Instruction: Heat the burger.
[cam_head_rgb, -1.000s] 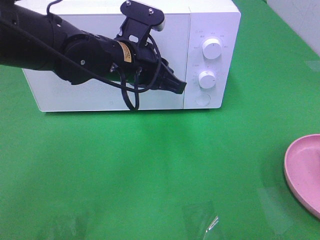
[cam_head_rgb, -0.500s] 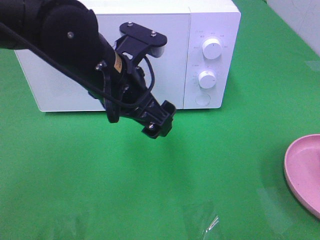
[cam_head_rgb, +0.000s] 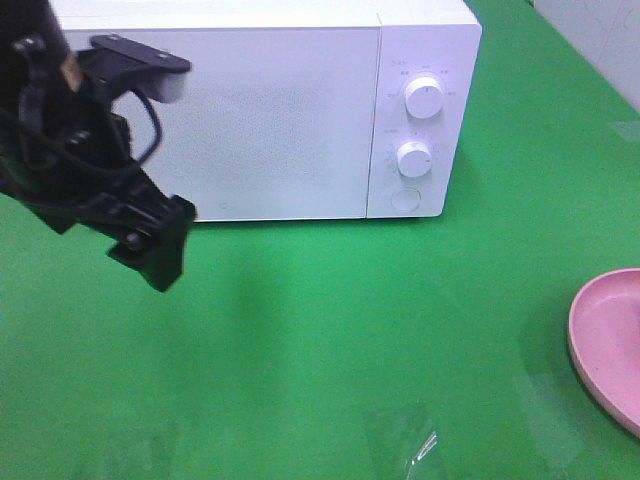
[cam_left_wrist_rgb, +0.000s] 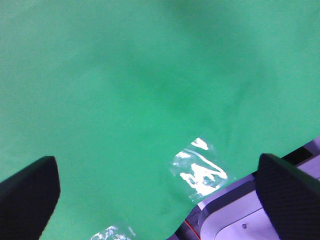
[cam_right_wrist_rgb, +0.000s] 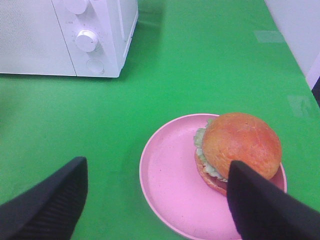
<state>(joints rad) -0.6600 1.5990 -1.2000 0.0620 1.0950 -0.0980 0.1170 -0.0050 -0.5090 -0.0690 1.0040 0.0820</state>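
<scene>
Fingers (cam_left_wrist_rgb: 30, 192) on my left arm are spread wide over bare green worktop (cam_left_wrist_rgb: 125, 90), holding nothing; my right fingers (cam_right_wrist_rgb: 260, 205) also stand apart and empty. Below them the burger (cam_right_wrist_rgb: 237, 150) sits on the pink plate (cam_right_wrist_rgb: 167, 180), untouched. Microwave (cam_head_rgb: 290, 110) dial markings are too small to read.

One microwave (cam_head_rgb: 270, 110), door shut, with two knobs, an upper (cam_head_rgb: 424, 97) and a lower (cam_head_rgb: 413, 158), and one round button (cam_head_rgb: 405, 199) under them. One pink plate (cam_right_wrist_rgb: 170, 180) well off from the microwave's knob side, carrying one burger (cam_right_wrist_rgb: 237, 147). Two grippers: left (cam_head_rgb: 150, 245) just before the microwave's far end from the knobs, right (cam_right_wrist_rgb: 155, 210) above the plate. One green cloth (cam_head_rgb: 330, 330) under all
</scene>
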